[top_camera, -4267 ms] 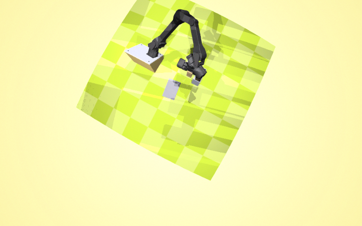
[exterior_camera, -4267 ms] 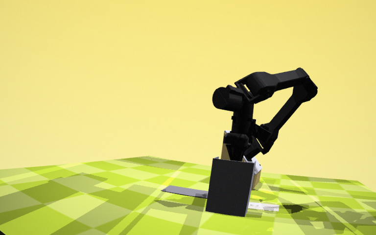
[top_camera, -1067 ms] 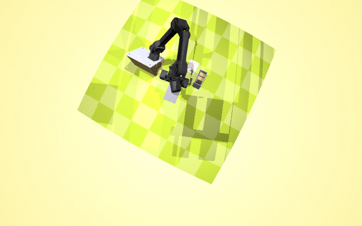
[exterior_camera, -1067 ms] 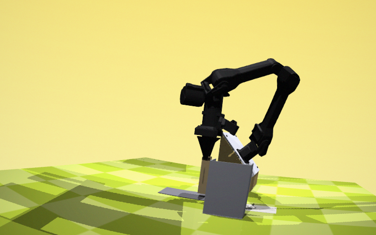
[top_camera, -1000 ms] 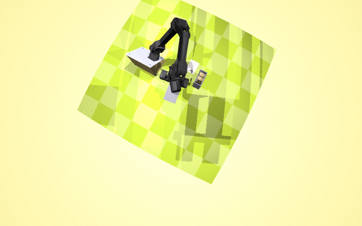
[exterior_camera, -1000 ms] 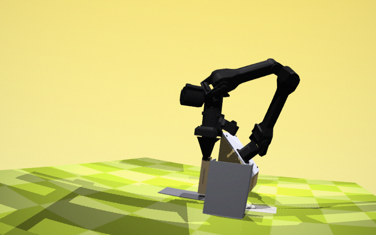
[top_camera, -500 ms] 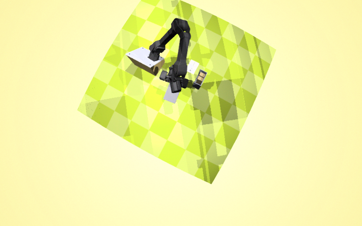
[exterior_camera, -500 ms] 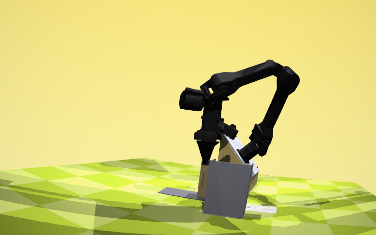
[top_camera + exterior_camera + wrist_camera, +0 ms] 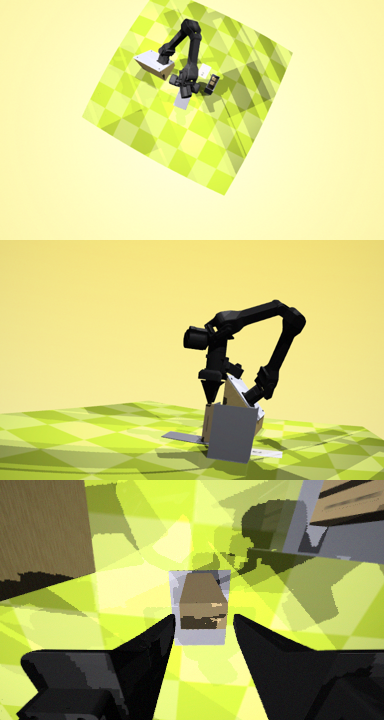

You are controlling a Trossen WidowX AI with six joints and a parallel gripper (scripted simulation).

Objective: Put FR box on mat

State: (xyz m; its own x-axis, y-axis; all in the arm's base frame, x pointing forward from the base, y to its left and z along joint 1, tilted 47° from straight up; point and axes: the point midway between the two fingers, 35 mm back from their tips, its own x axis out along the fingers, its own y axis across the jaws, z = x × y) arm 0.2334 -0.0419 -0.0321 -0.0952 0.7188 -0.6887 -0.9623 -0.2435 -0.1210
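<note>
- Tabletop (image 9: 192,144) (image 9: 84,435) (image 9: 195,705): checked in lime green and pale yellow, crossed by shadows; a tilted square from above.
- Surroundings: plain yellow on every side, no furniture or wall detail to be made out.
- Stand (image 9: 147,60) (image 9: 232,394) (image 9: 42,530): wooden wedge with a sloping white top, carrying my arm (image 9: 193,52) (image 9: 259,315).
- Mat (image 9: 181,103) (image 9: 181,437) (image 9: 200,638): grey, flat on the tabletop.
- Box (image 9: 208,422) (image 9: 202,590): one, brown, upright on the mat, not laid flat. Its code is unreadable to me.
- My pincer (image 9: 184,80) (image 9: 209,402) (image 9: 204,619): partly open at the top of that box, a gap at either side in the wrist view, gripping nothing.
- Bin (image 9: 208,91) (image 9: 232,435) (image 9: 345,542): dark grey, near the mat, two other boxes (image 9: 213,81) standing inside.
- Card (image 9: 206,69) (image 9: 269,452): white, flat beside the bin; its marks are too small to read.
- Hidden: from above, my pincer covers the mat's far part and the box on it; in the exterior view, the bin's wall conceals its contents and part of the box.
- Cut off: bin and stand, at the wrist view's edges.
</note>
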